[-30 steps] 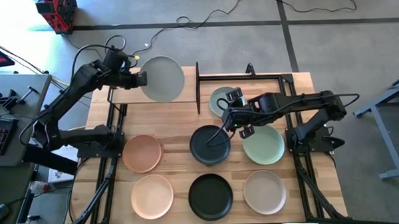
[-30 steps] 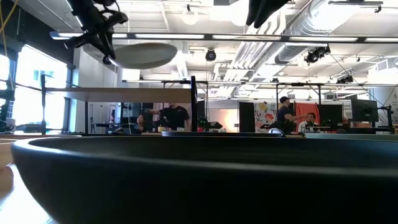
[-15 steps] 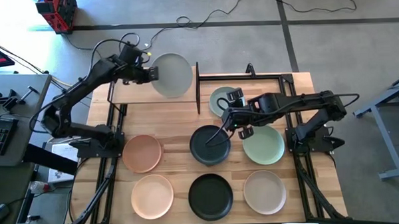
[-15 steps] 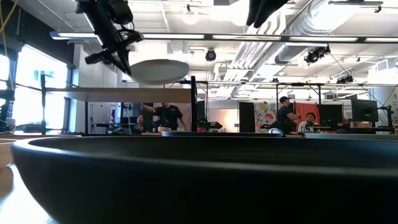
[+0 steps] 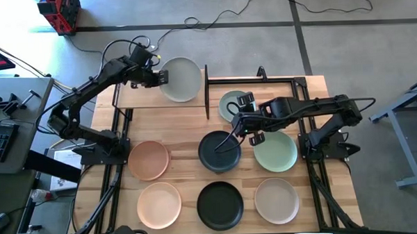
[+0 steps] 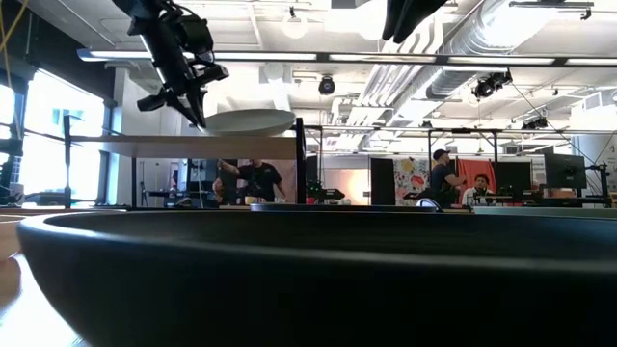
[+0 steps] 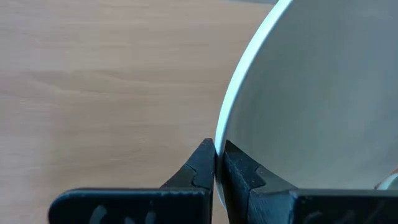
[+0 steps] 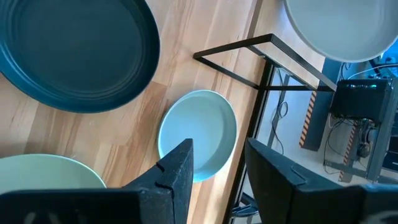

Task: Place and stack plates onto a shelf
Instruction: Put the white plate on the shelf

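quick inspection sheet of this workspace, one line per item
surface: planked wooden table, partly covered by plates
job's things: white plate held over the shelf; seven plates on the table: peach-pink, beige, two black, pale green, white, pale blue-grey
clutter: nothing seen on the table
grippers: left gripper shut on the white plate's rim; right gripper open, empty, above the pale blue-grey plate
cables: cable loose on the floor behind the table
surroundings: people far behind the table

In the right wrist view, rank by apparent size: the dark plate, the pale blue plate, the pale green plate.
1. dark plate, largest.
2. pale blue plate.
Pale green plate: mostly cut off, so unranked.
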